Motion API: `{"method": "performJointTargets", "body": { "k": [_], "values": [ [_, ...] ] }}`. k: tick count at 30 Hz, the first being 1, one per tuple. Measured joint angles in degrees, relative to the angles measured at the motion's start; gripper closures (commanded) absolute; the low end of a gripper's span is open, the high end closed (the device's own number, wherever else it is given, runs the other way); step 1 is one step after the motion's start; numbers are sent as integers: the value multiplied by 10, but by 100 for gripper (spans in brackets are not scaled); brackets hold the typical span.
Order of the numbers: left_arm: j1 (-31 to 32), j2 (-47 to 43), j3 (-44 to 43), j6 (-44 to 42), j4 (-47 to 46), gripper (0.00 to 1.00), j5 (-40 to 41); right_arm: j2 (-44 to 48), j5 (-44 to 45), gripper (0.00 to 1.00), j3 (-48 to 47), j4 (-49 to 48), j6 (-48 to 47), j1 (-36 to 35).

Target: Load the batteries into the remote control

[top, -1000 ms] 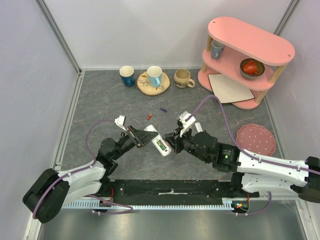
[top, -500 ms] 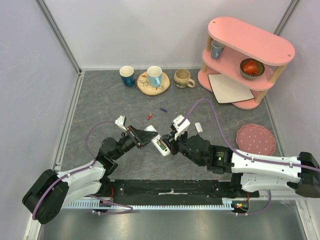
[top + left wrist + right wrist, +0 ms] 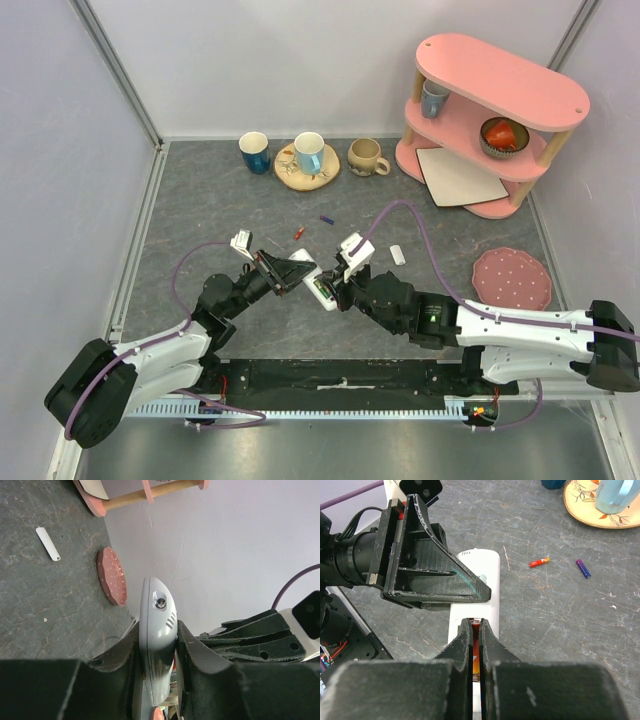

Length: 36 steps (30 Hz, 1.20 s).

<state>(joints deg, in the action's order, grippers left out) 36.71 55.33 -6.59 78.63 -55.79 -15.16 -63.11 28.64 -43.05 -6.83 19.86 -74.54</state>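
Top external view: we see the remote control (image 3: 316,281) lifted off the table near the middle of its near edge, between the two arms. The left gripper (image 3: 303,268) has it clenched. In the left wrist view we see both fingers (image 3: 131,652) pressed on the long sides of the white handset (image 3: 157,645), which stands on edge. A green battery (image 3: 323,289) shows in the remote's open back. The right gripper (image 3: 335,290) meets the remote's near end. In the right wrist view its fingers (image 3: 465,645) are squeezed almost together over the handset (image 3: 475,580). A red-orange strip (image 3: 475,660) fills the slit between them. We cannot tell whether that strip is pinched or lies in the remote underneath. Two loose batteries lie toward the middle of the table, well apart from the grippers: a red-orange battery (image 3: 298,233) and a purple battery (image 3: 326,219). A small white cover (image 3: 398,254) lies flat just right of them. A pink plate (image 3: 511,278) sits by the right edge, and a pink shelf (image 3: 500,90) fills the far right corner.
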Motion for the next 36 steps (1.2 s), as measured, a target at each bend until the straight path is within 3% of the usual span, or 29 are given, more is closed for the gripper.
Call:
{"method": "performJointTargets", "body": {
  "k": [20, 30, 36],
  "values": [
    [0, -7, -1, -1, 31, 98, -2, -20, -10, 100, -3, 27, -8, -2],
    [0, -17, -1, -5, 47, 98, -2, -26, -10, 75, -10, 39, 6, -3],
    [0, -18, -1, -5, 48, 98, -1, -26, -7, 70, -13, 52, 11, -3]
  ]
}}
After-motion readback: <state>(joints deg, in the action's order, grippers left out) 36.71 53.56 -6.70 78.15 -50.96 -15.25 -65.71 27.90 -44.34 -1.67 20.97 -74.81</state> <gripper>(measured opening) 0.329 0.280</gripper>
